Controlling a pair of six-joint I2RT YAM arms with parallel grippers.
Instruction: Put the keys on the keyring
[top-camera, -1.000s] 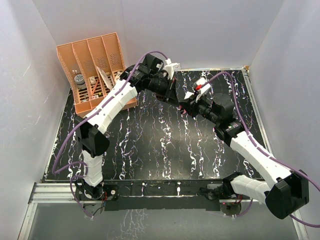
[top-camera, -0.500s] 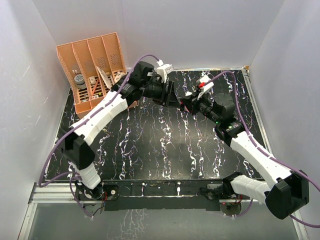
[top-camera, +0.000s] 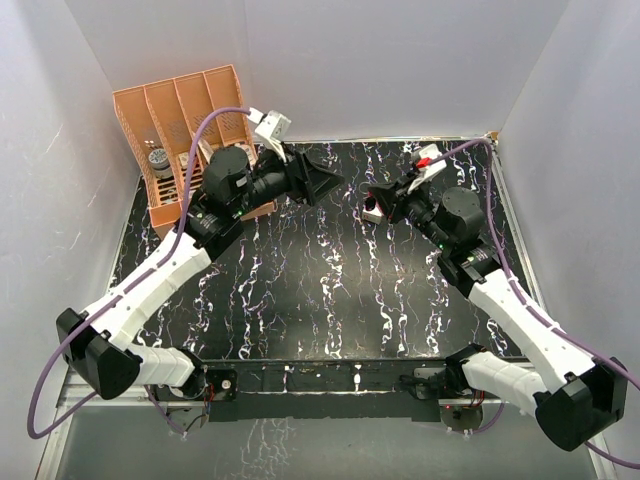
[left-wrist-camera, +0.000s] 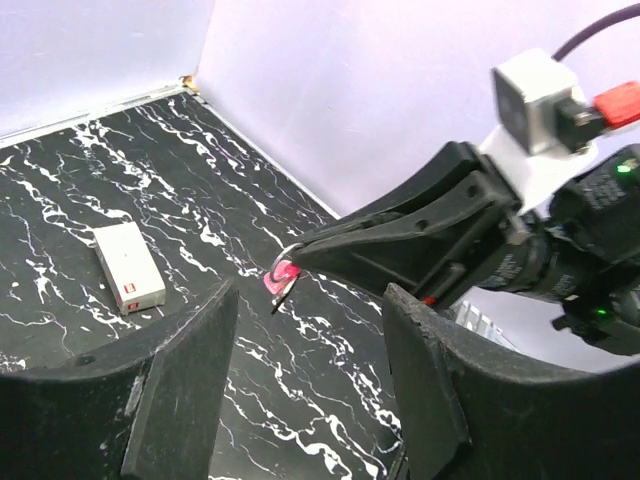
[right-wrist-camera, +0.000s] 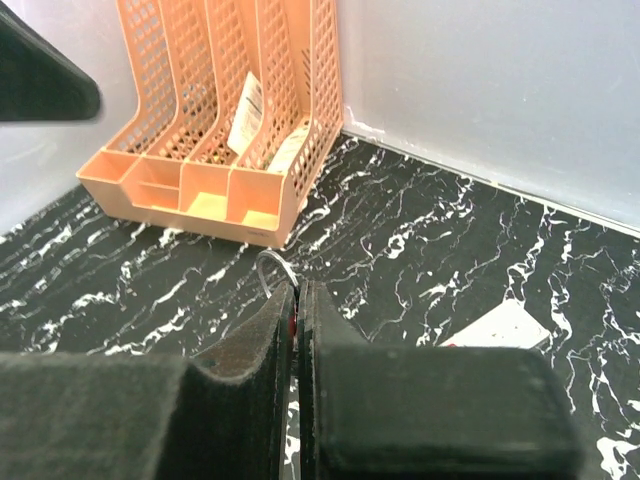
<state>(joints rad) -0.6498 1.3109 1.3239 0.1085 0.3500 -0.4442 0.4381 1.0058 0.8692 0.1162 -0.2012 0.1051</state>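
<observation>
My right pincer (right-wrist-camera: 298, 292) pinches the short magenta-pink strap keyring (left-wrist-camera: 282, 275) aloft, its wire ring (right-wrist-camera: 270, 270) poking out; my left pincer (left-wrist-camera: 308, 298) gapes. It looks light and floppy, so grip beside the ring. The tiny key I cannot see.

Left gripper (top-camera: 325, 183) opened and drawn back leftward, now well apart from right gripper (top-camera: 377, 193), right gripper alone pinching keyring (left-wrist-camera: 283, 276)

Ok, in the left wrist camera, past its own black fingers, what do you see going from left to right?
white box → pink keyring → right gripper, which pinches the keyring at its tip
</observation>
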